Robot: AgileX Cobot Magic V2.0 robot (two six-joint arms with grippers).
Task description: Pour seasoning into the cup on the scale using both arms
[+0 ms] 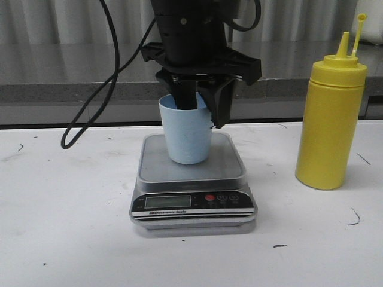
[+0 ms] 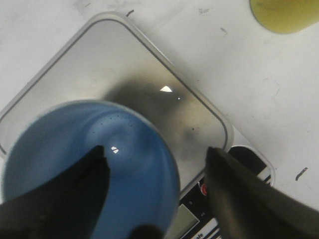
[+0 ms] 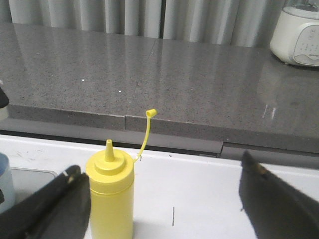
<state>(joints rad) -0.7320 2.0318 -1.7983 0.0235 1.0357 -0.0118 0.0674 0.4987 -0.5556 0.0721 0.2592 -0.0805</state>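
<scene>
The pale blue cup (image 1: 188,134) stands upright on the silver-grey scale (image 1: 157,168). My left gripper (image 1: 203,110) is open and straddles the cup's wall, one finger inside the cup and one outside its right side. In the left wrist view the gripper (image 2: 155,151) hangs over the cup (image 2: 124,144) and the scale's platform (image 2: 99,64). The yellow seasoning bottle (image 1: 331,125) stands upright to the right of the scale, cap off on its tether. My right gripper (image 3: 160,167) is open wide, with the bottle (image 3: 110,194) close to one finger; it does not show in the front view.
A grey stone counter ledge (image 1: 60,84) runs along the back of the white table. A black cable (image 1: 90,113) loops down at the left of the scale. A white appliance (image 3: 299,35) stands on the counter far back. The bottle's base shows in the left wrist view (image 2: 286,15).
</scene>
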